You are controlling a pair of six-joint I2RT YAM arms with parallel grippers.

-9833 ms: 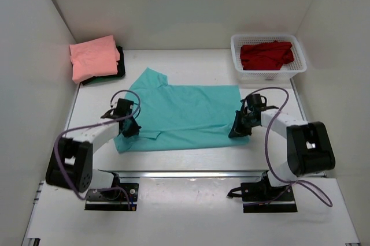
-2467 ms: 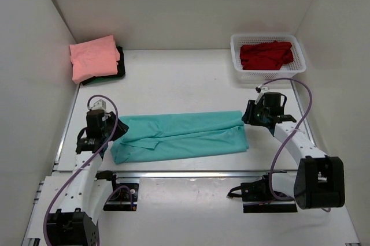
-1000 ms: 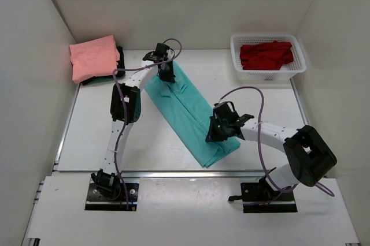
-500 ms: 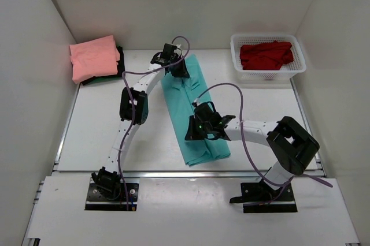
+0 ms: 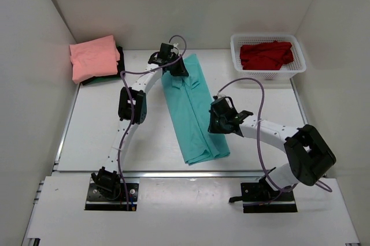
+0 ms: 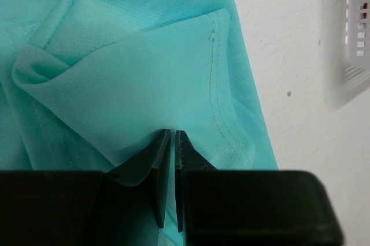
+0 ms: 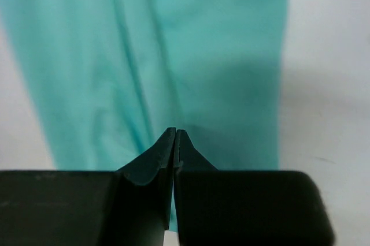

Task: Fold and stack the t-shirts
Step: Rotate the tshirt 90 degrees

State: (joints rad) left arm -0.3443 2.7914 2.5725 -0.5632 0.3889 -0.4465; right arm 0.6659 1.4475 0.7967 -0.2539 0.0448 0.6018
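Observation:
The teal t-shirt (image 5: 191,113) lies folded into a long strip running from the far middle of the table toward the near edge. My left gripper (image 5: 178,68) is at its far end, its jaws nearly together and shut on the teal cloth (image 6: 144,67), with a folded sleeve just ahead of the left gripper (image 6: 173,133). My right gripper (image 5: 218,123) sits at the strip's right edge, halfway down. In the right wrist view the right gripper (image 7: 175,132) is shut, tips together over the teal cloth (image 7: 191,55). The salmon pink t-shirt (image 5: 94,56) lies folded on a very dark t-shirt (image 5: 113,73) at the far left.
A white mesh basket (image 5: 254,74) at the far right holds the red t-shirt (image 5: 266,54); its wall shows blurred in the left wrist view as the basket (image 6: 358,26). White walls close in the table on the left, the back and the right.
The strip has swung from lying across the table to lying lengthwise. In the last half second my right gripper slid right, from over the strip to its right edge. The left gripper barely moved.

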